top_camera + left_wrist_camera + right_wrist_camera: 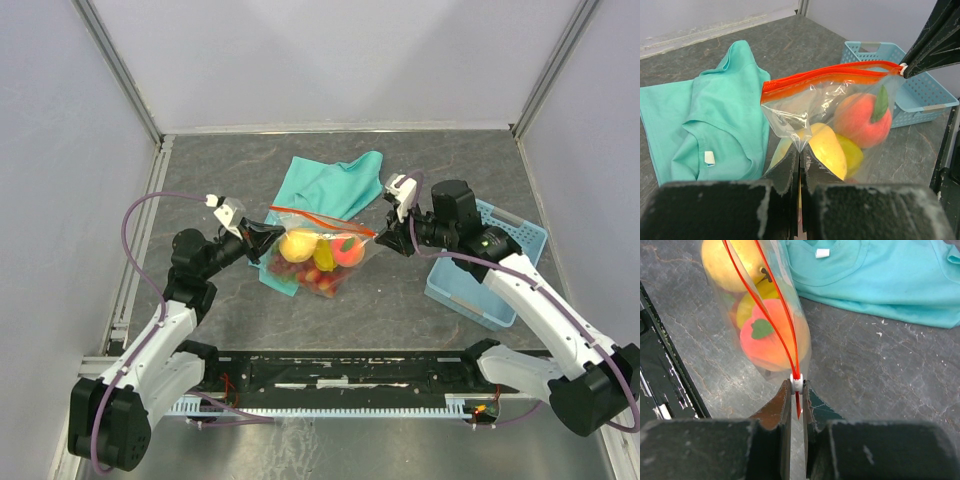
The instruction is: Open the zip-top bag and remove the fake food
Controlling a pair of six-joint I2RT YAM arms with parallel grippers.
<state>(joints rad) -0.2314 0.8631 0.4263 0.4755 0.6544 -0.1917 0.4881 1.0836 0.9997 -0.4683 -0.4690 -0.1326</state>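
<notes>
Between our end effectors we hold the clear crinkly zip-top bag (790,110) of colourful plastic fake food (862,120). Our left end effector (800,152) is clamped on its side film, and our right end effector (797,390) on its white slider (797,384).

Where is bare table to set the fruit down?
Bare table lies between the bag and the near edge, and behind the cloth. Crowded: the centre, where the left gripper and right gripper pinch the bag, and the basket side.

Our surface (200,190) bears a teal cloth (335,180) beyond the left claw (270,235), and a blue basket (465,300) to the right of the right claw (383,240).
</notes>
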